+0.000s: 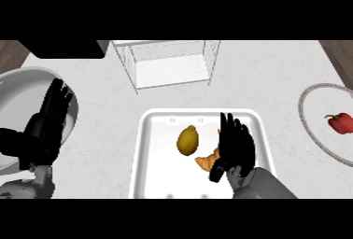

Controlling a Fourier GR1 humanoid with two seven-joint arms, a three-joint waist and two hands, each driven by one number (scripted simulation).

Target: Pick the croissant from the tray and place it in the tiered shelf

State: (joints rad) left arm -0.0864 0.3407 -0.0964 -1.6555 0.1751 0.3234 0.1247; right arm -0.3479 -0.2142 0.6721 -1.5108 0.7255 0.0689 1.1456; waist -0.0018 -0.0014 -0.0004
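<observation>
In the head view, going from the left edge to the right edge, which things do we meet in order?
Left hand → tiered shelf → yellow-brown fruit in the tray → right hand over the croissant → plate with red pepper.

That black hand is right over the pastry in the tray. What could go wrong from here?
1. The right hand covers most of the croissant, so the fingers may close off-centre and let it slip.
2. The yellow-brown fruit, perhaps a mango, lies right beside the croissant in the tray; the hand could nudge it.
3. The tiered shelf is a thin wire frame, which the hand could bump when placing the croissant.
</observation>
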